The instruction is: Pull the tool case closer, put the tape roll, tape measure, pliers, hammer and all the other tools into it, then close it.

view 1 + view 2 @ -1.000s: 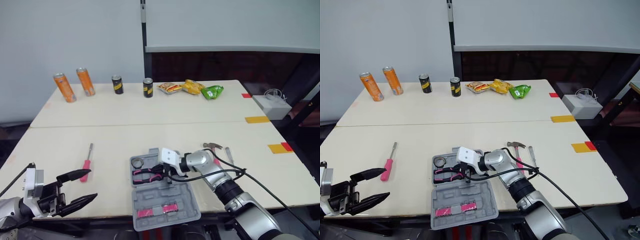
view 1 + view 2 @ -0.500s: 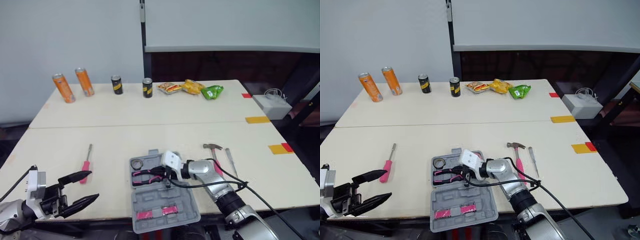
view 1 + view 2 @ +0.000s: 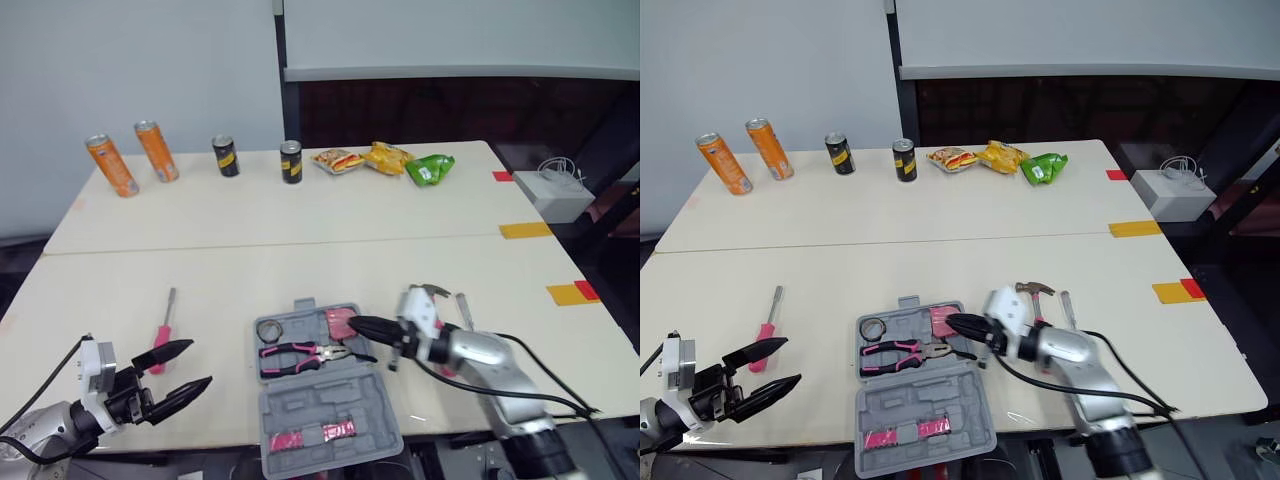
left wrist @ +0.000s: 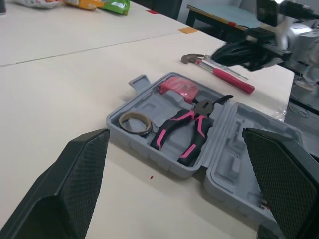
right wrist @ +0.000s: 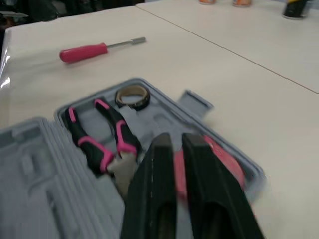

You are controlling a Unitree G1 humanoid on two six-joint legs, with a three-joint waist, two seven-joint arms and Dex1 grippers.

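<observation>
Pliers (image 3: 300,352) that the right claw (image 3: 356,323) carried a second ago now lie in the open tool case (image 3: 330,405). That claw has drawn back to the case's right side, its two fingers pressed nearly together with nothing between them. The left claw (image 3: 198,362) is spread wide and empty, low over the near left edge of the worktop (image 3: 300,260), well apart from the case.

From the head, the right wrist covers most of the hammer (image 4: 222,74), so little more than its head shows beyond the arm. The left wrist view gives its pink handle in full, with a slim metal tool (image 3: 462,310) lying just beside it, both on the worktop to the right of the case. The right wrist view looks along the claw's fingers over the pink tape measure (image 4: 178,87) in the far right corner of the case's base. The tape roll (image 3: 270,328) sits in the far left corner, and the pliers lie across the middle with their pink handles toward the left. Pink pieces (image 3: 310,435) sit in the lid, which lies flat on the near side.

One pink-handled screwdriver (image 3: 162,330) lies on the worktop left of the case, just beyond the left claw. Along the far edge stand two orange cans (image 3: 125,160) and two black cans (image 3: 258,158), and beside them lie three snack packets (image 3: 385,160). One white box (image 3: 560,195) is off to the right.
</observation>
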